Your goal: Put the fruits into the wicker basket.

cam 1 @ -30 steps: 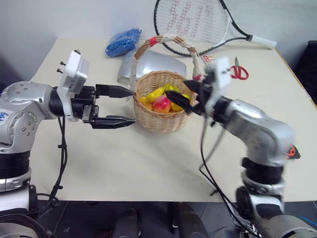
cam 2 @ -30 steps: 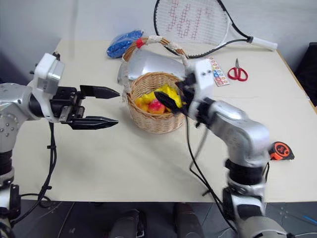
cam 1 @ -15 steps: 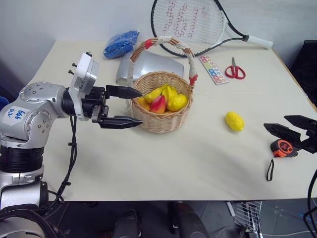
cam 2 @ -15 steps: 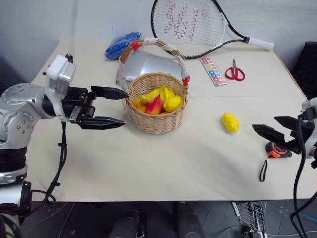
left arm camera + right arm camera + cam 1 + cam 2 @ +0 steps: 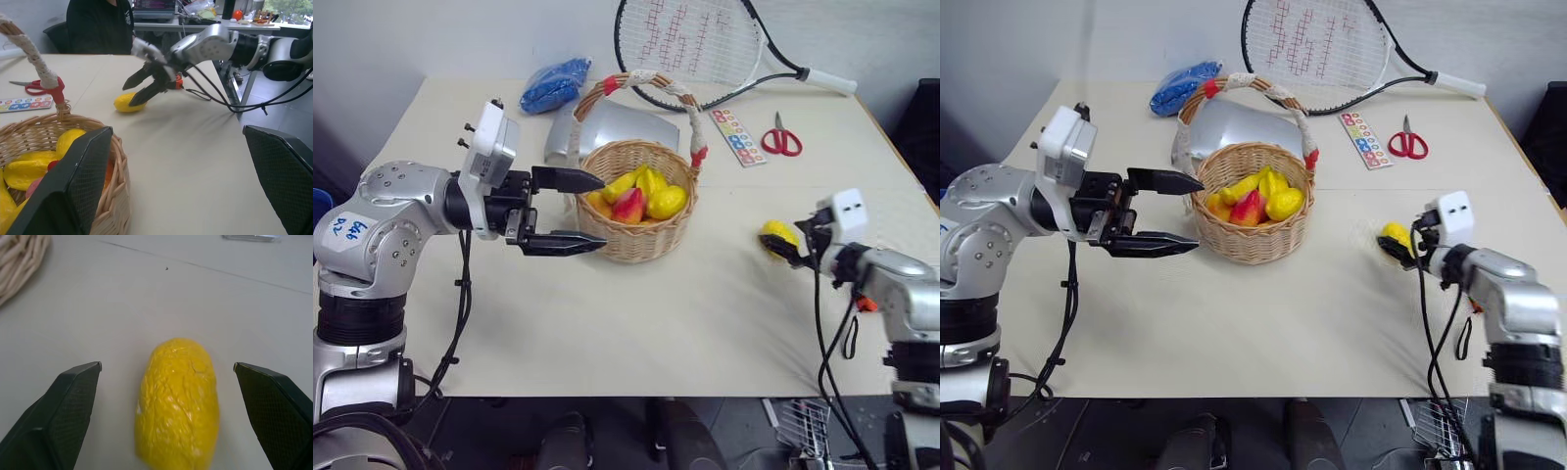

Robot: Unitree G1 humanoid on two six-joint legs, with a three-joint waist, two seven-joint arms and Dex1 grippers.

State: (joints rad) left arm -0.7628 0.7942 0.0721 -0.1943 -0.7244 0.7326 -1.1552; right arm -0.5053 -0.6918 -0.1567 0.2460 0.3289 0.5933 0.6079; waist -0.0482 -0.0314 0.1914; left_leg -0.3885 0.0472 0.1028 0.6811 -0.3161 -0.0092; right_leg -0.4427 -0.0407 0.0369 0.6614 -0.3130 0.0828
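The wicker basket (image 5: pixel 637 245) stands mid-table with several fruits in it, among them a red-and-yellow peach (image 5: pixel 628 206) and a yellow banana (image 5: pixel 618 186). A bumpy yellow lemon (image 5: pixel 781 233) lies on the table to the basket's right. My right gripper (image 5: pixel 167 365) is open and low at the lemon (image 5: pixel 178 401), one finger on each side of it, neither touching. My left gripper (image 5: pixel 604 213) is open and empty. It points level at the basket's left wall, fingertips close beside the rim.
A tennis racket (image 5: pixel 695 44), red scissors (image 5: pixel 783 140), a colour card (image 5: pixel 736 137), a blue bag (image 5: pixel 555 83) and a silver sheet (image 5: pixel 612 127) lie at the back. An orange tape measure (image 5: pixel 178 81) sits behind my right wrist. A person in a dark top (image 5: pixel 100 24) sits beyond the table.
My right gripper swung away from the basket to the table's right, then came down at the lemon with its fingers on either side. The left gripper moved slightly toward the basket.
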